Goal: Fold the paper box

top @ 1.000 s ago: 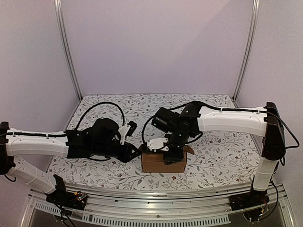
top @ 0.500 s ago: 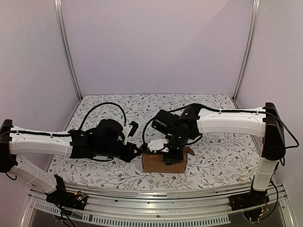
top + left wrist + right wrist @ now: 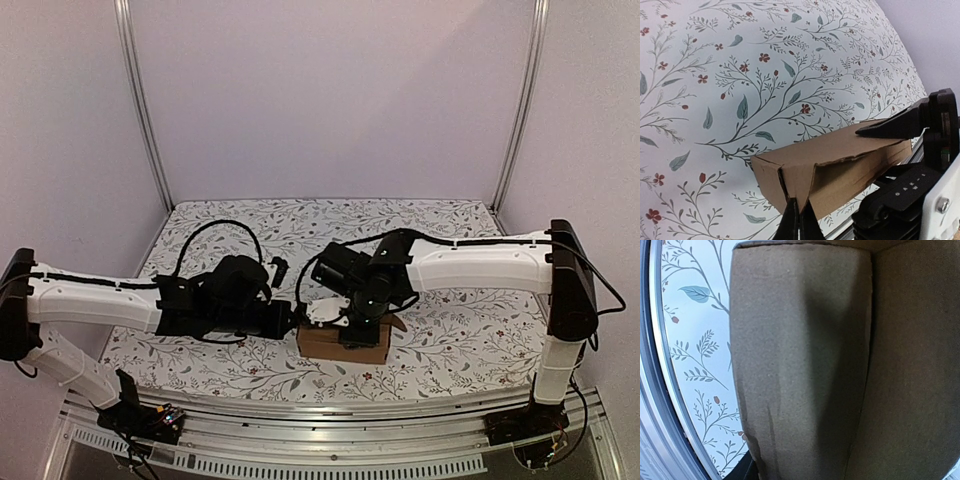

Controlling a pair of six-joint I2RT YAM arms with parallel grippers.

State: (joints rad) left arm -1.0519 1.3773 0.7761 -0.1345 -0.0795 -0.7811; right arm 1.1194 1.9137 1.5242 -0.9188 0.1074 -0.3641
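My left gripper [image 3: 288,318] reaches in from the left. Its two fingers are pressed tight together. In the left wrist view the tips sit right at the left end of the paper box [image 3: 345,348]. I cannot tell if a thin bit of card is caught between them.

The box lies just to the right of those tips. It sits close to the near edge of the tabletop [image 3: 250,225], a little right of the middle. Its long side runs left to right, along that near edge. So I think my next push or tuck has to go to the right, into the open left end.

My right gripper [image 3: 345,322] comes down on top of the box. Its fingers stand apart with the box between them, so I think it is holding the box down. A small flap [image 3: 400,319] sticks out at the right end.

The tabletop is flat, with a leaf and flower cloth on it. There is lots of room behind the box, but little room in front of it. The walls [image 3: 330,100] are far back.
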